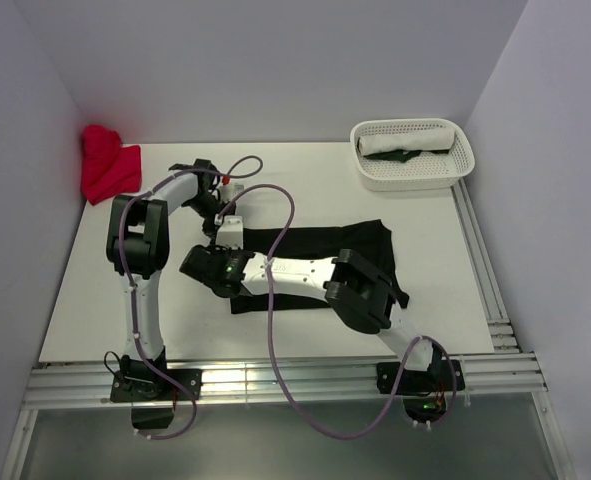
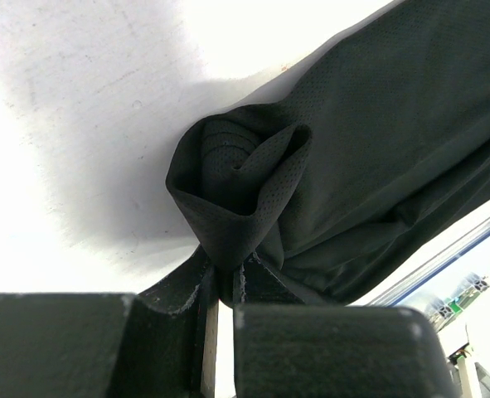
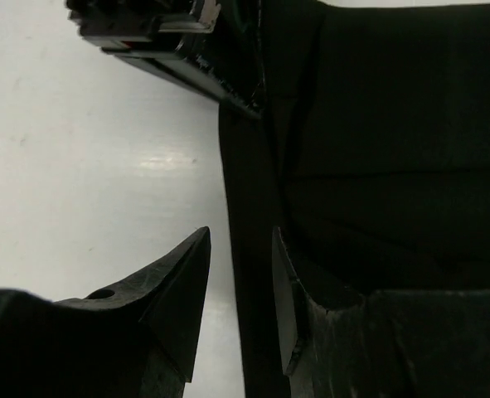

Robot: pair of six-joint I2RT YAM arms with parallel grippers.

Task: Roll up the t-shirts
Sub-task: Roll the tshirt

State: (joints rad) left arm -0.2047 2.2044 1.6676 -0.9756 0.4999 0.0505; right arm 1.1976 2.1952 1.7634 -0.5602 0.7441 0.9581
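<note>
The black t-shirt (image 1: 350, 240) is lying in the middle of the bench (image 1: 105, 300), folded into a long band running across it, with its left end wound into a small loose roll (image 2: 236, 166). The left fingers (image 2: 182, 290) are pinching that rolled end: in the left wrist view they are sitting almost together with a fold of the black mesh fabric caught between their tips, and the roll is bulging just beyond them. The rest of the band is stretching flat across the bench, away from the roll.

The right fingers (image 3: 182, 282) are standing apart, clamping nothing, just beside the left ones at the same end of the shirt. In the right wrist view the shirt's long edge (image 3: 240, 249) is running between them, so one finger is hovering over bare white bench and the other over black cloth; whether either is touching is not clear.

Well apart, a red t-shirt (image 1: 110, 165) is lying in a heap at the far left corner against the wall. At the far right a white perforated basket (image 1: 460, 165) is holding a rolled white t-shirt (image 1: 410, 138) with a dark green one (image 1: 405, 157) just beside it.
</note>
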